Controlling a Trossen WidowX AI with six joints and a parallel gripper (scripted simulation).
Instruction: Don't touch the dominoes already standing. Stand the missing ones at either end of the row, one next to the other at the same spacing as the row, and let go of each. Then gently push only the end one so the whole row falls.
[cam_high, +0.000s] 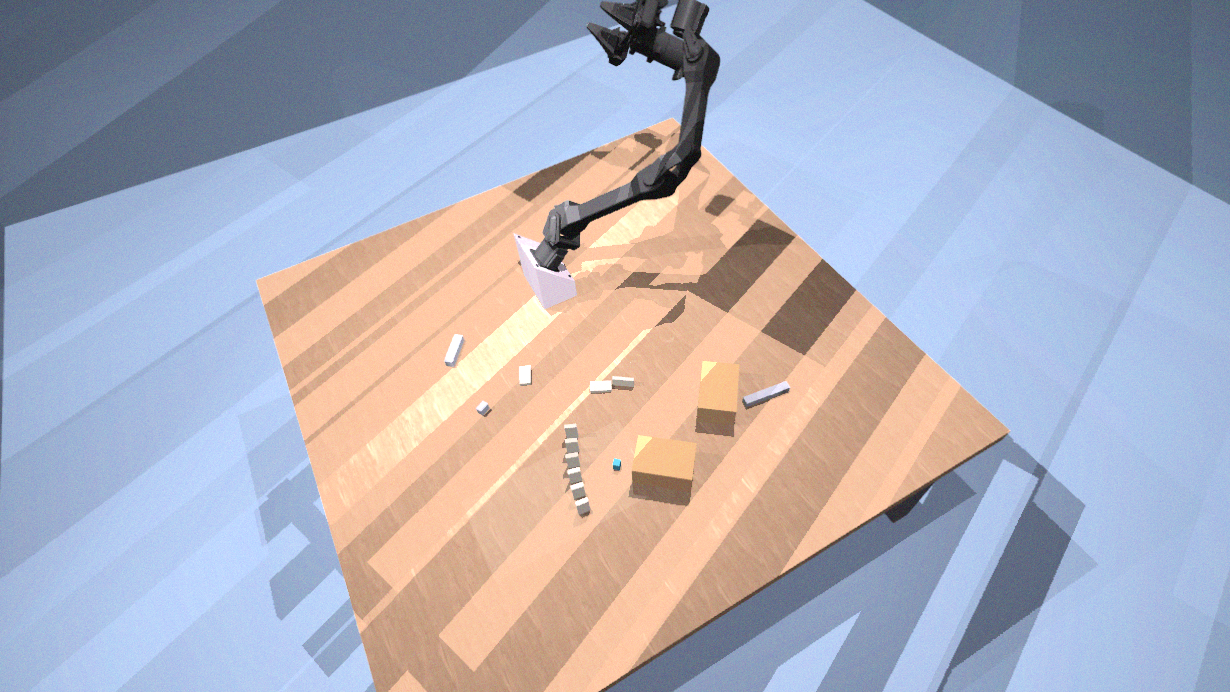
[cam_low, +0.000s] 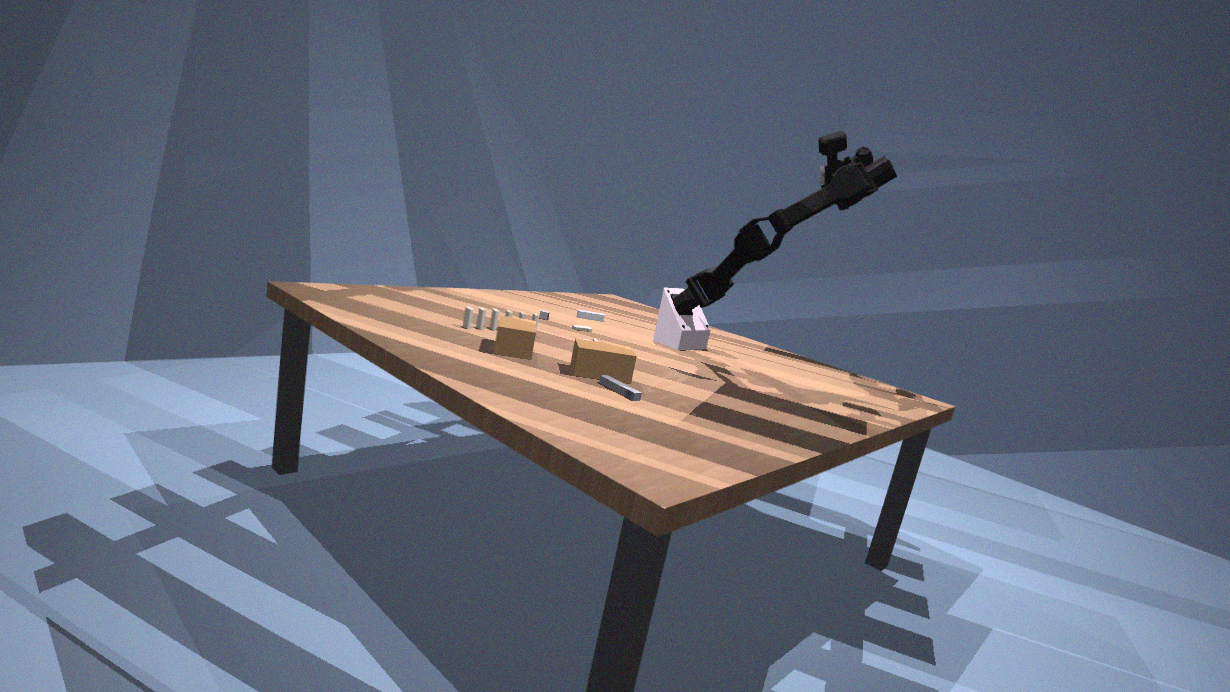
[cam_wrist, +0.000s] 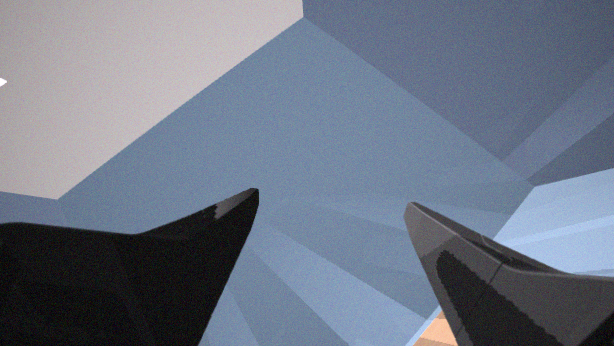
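Several pale dominoes (cam_high: 572, 461) (cam_low: 481, 318) stand upright in a slightly curved row, evenly spaced. Near them lie a flat white domino (cam_high: 525, 375) (cam_low: 582, 327), a white block (cam_high: 600, 387) and another block (cam_high: 622, 383), these two end to end. Which of these are dominoes for the row's ends I cannot tell for sure. My gripper (cam_high: 595, 15) (cam_wrist: 331, 202) is open and empty, raised high above and away from the table, far from the row. Its wrist view shows only walls, floor and a sliver of table.
Two tan boxes (cam_high: 664, 469) (cam_high: 717, 395) stand right of the row in the top view, with a small blue cube (cam_high: 616, 464) between row and nearer box. A grey bar (cam_high: 765, 395) (cam_low: 620, 388), a white bar (cam_high: 454, 349) and a small white cube (cam_high: 483, 408) lie farther out.
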